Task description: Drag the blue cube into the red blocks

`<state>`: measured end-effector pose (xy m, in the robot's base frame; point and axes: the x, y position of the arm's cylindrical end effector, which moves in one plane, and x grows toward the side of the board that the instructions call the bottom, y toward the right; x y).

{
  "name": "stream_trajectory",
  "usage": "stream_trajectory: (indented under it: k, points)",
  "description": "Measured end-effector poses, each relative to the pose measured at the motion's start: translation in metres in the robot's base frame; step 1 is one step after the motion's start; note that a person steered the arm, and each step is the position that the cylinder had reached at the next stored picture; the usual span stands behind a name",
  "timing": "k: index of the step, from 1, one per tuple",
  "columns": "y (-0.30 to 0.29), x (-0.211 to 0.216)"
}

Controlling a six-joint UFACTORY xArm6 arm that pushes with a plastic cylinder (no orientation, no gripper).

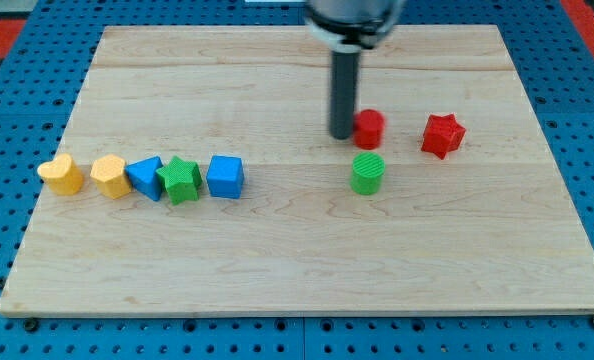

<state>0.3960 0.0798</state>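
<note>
The blue cube [225,177] sits at the right end of a row of blocks on the left of the wooden board [297,260]. The two red blocks lie on the right half: a red rounded block [370,128] and a red star [442,135] to its right. My tip [341,136] stands right beside the left side of the red rounded block, touching or nearly touching it. It is far to the right of the blue cube.
A green cylinder [368,173] stands just below the red rounded block. Left of the blue cube run a green star [181,180], a blue angular block [146,178], a yellow hexagon-like block [109,176] and a yellow heart [61,174].
</note>
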Motion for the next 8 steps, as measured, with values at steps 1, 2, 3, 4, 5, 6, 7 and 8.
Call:
stream_trajectory:
  k: [1, 2, 3, 4, 5, 6, 7, 8]
  points:
    - [0.027, 0.008]
    - [-0.053, 0.010]
    - [-0.112, 0.042]
    - [-0.114, 0.128]
    - [-0.152, 0.135]
    - [-0.165, 0.083]
    - [-0.164, 0.046]
    - [-0.189, 0.022]
